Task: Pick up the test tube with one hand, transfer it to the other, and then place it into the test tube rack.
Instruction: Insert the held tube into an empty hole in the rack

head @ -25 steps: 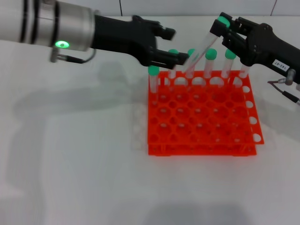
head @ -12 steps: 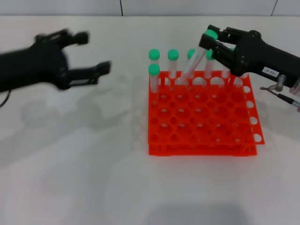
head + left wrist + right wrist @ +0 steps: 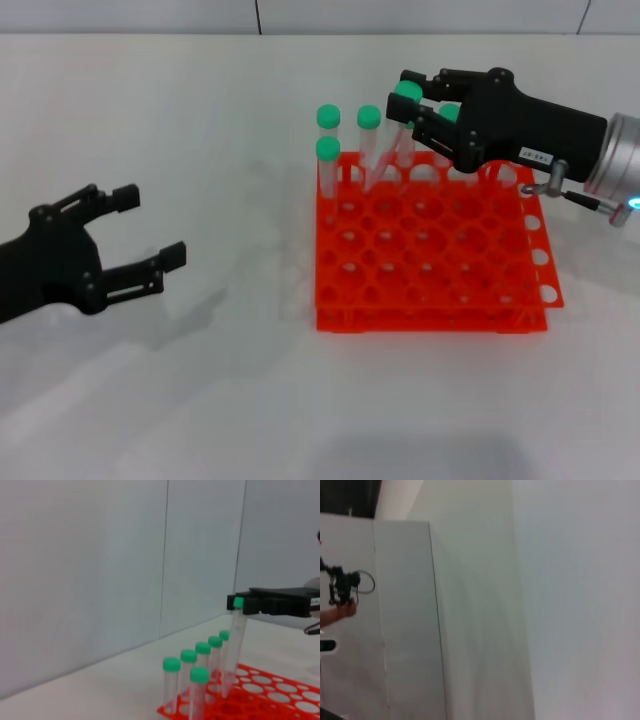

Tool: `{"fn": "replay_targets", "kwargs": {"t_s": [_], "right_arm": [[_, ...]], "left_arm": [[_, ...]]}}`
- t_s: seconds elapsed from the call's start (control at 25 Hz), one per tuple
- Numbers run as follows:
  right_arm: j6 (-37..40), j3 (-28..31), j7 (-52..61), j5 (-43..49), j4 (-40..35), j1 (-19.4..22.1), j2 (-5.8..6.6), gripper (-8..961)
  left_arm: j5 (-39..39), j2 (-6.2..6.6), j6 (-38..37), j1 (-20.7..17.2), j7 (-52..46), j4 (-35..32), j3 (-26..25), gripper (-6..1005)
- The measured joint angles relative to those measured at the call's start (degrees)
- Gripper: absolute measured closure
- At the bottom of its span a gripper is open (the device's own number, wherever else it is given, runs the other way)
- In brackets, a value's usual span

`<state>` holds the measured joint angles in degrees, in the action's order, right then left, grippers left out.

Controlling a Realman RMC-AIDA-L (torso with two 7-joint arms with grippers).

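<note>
My right gripper (image 3: pixel 416 102), black with a white label, is shut on the green-capped test tube (image 3: pixel 390 140) near its cap. It holds the tube tilted over the back rows of the orange-red rack (image 3: pixel 430 320). The tube's lower end is at the rack's top; whether it sits in a hole I cannot tell. The left wrist view shows the same tube (image 3: pixel 234 650), the right gripper (image 3: pixel 250 606) and the rack (image 3: pixel 270 690). My left gripper (image 3: pixel 150 227) is open and empty, low over the table far left of the rack.
Several other green-capped tubes (image 3: pixel 328 118) stand upright in the rack's back row and back left corner, close beside the held tube; they also show in the left wrist view (image 3: pixel 171 680). The right wrist view shows mostly a pale wall.
My left gripper drew back far to the left and down, open. My right gripper moved left with the tube, bringing it lower over the rack.
</note>
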<state>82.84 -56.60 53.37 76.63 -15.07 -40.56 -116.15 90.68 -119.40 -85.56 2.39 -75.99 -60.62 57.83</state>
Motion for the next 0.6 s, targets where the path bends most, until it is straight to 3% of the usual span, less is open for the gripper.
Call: {"fn": "replay_targets", "kwargs": {"t_s": [0.6], "right_arm": [[-5.4, -2.0, -0.2, 0.0, 1.1, -1.6, -0.05, 689]], "left_arm": [[1.1, 0.33, -0.3, 1.2, 1.9, 5.2, -2.1, 106]]}}
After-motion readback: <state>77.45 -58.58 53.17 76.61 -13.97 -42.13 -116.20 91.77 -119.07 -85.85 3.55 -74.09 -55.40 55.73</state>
